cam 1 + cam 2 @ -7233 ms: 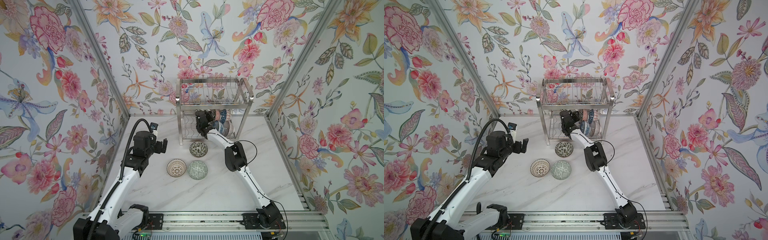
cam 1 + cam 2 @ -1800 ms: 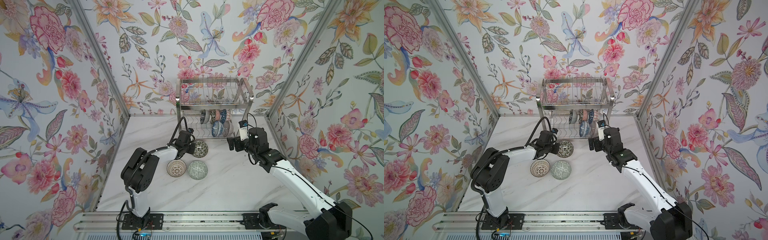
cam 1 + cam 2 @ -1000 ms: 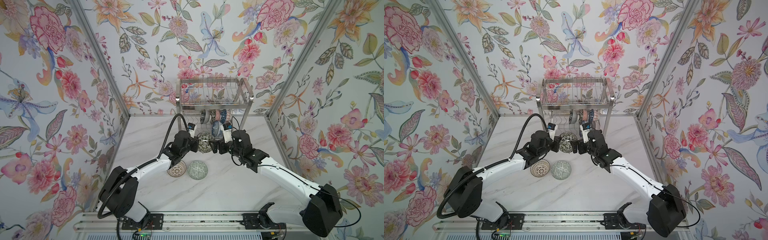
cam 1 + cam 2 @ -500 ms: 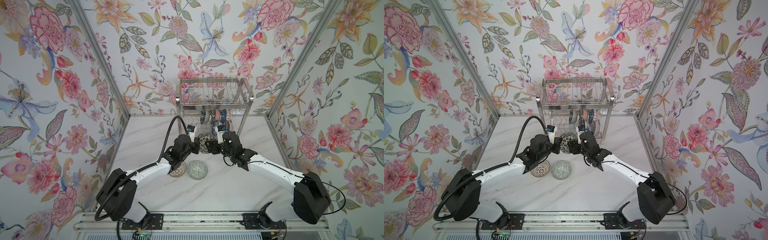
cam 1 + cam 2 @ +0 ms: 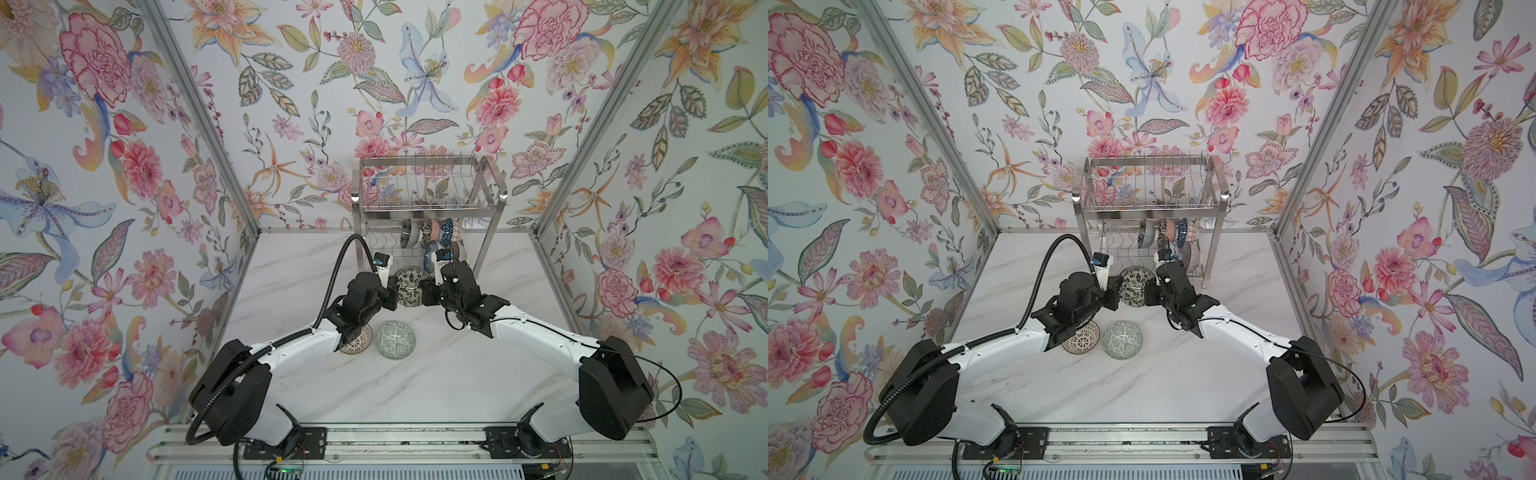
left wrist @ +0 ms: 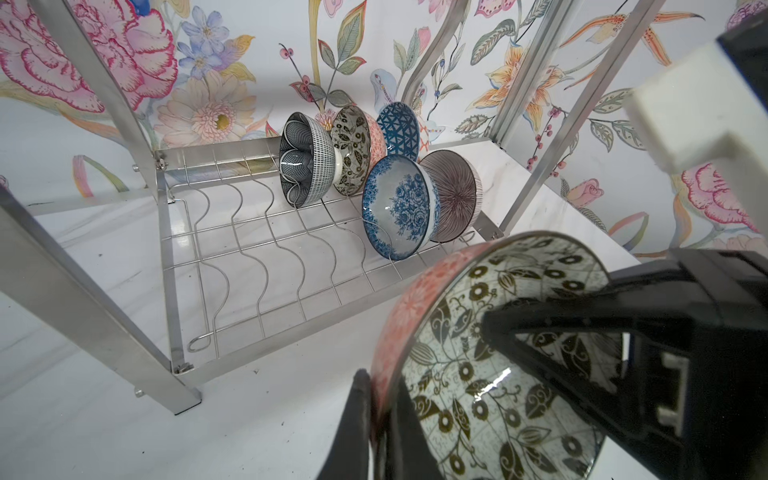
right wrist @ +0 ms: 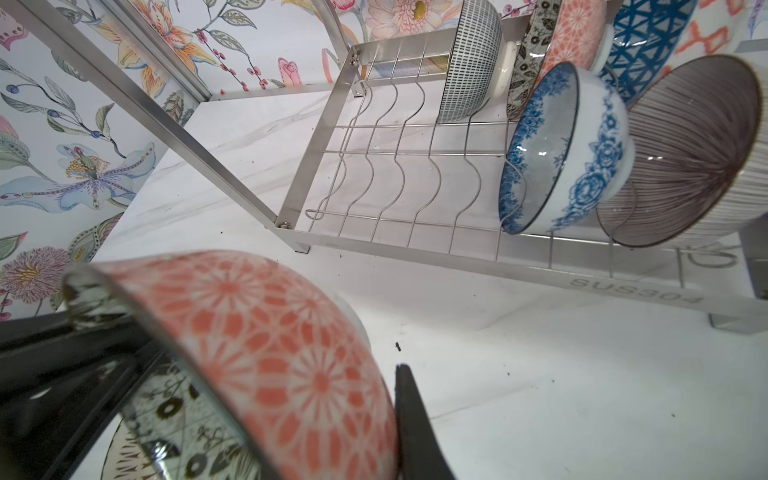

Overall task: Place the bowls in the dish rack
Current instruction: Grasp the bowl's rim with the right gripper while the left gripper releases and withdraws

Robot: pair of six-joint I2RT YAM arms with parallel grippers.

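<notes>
Only the wrist views show the pink outside of the leaf bowl [image 5: 409, 286], held above the counter [image 5: 415, 386] just on the near side of the rack [image 5: 428, 206]. The left pincer [image 5: 391, 292] straddles its left rim, grip unclear; the right pincer [image 5: 424, 291] is clenched on its right rim. Below lie a brown bowl [image 5: 359, 345], half hidden by the left arm, and a green bowl [image 5: 395, 340].

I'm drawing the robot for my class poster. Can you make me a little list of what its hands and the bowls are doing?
Bowl in the air: leaf bowl, pink outside, in front of the dish rack
Right gripper: shut on its rim
Left gripper: fingers astride the rim, grip unclear
Lower tier: stored bowls standing on edge
Table: green bowl, brown-lined bowl
</notes>
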